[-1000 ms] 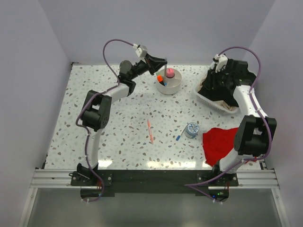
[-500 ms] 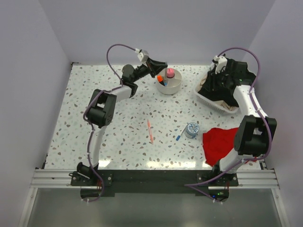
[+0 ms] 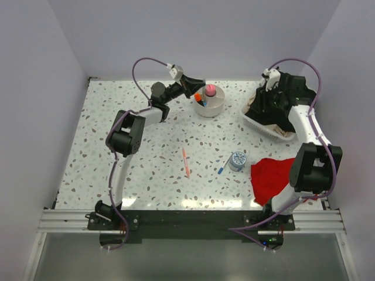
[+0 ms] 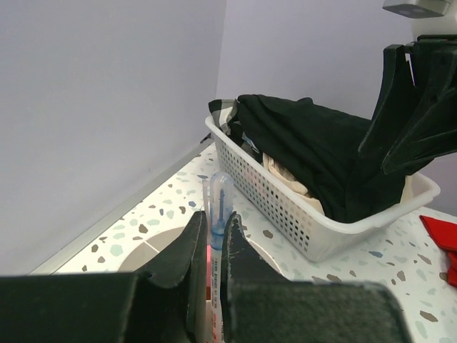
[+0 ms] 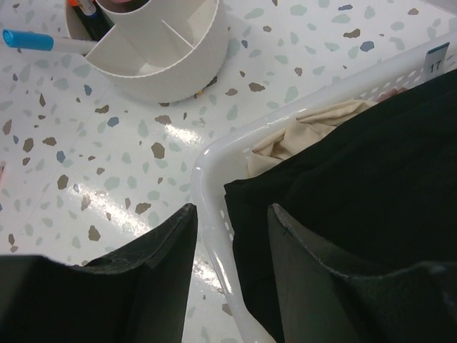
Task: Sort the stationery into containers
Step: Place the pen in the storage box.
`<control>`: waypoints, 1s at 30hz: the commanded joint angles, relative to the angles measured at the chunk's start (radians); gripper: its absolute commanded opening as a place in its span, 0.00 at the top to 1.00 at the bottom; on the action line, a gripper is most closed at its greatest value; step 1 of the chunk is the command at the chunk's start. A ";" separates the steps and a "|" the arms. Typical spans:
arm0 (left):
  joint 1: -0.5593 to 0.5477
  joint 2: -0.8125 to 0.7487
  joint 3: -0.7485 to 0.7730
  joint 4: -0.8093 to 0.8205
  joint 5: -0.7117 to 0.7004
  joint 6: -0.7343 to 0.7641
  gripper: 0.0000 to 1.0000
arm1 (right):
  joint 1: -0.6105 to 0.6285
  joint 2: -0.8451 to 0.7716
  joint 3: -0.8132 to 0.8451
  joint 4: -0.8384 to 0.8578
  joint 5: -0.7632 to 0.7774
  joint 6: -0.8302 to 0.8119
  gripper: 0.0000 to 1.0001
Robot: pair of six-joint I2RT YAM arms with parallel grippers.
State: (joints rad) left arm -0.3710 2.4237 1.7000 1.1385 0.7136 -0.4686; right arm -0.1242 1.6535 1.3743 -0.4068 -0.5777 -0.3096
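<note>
L fingers clenched on blue-white pen at bowl; R fingers apart, straddling basket rim.

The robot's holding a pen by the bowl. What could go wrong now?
The blue-and-white pen, pinched in the left jaws, could hit the rim or a divider of the white bowl and tip out. It might also knock the round pink object already sitting inside. The right jaws sit open astride the basket rim and could snag it if that arm moves.
</note>
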 commanded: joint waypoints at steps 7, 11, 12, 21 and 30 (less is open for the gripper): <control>0.012 0.003 0.039 0.076 0.014 0.007 1.00 | 0.018 0.002 0.048 -0.013 0.006 -0.016 0.52; 0.012 -0.038 0.024 0.098 0.020 -0.028 1.00 | 0.034 0.002 0.043 -0.024 -0.014 -0.045 0.52; 0.012 -0.054 0.021 0.101 0.023 -0.037 1.00 | 0.037 0.002 0.042 -0.021 -0.016 -0.046 0.52; -0.019 -0.054 0.044 0.109 0.029 -0.056 1.00 | 0.043 0.009 0.034 -0.007 -0.020 -0.034 0.52; -0.054 -0.075 0.078 0.119 0.043 -0.058 1.00 | 0.043 -0.006 -0.003 0.020 -0.024 -0.025 0.52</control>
State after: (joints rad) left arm -0.4076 2.4237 1.7184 1.1889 0.7429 -0.5179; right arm -0.0834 1.6634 1.3758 -0.4114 -0.5755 -0.3344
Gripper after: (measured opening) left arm 0.083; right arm 0.480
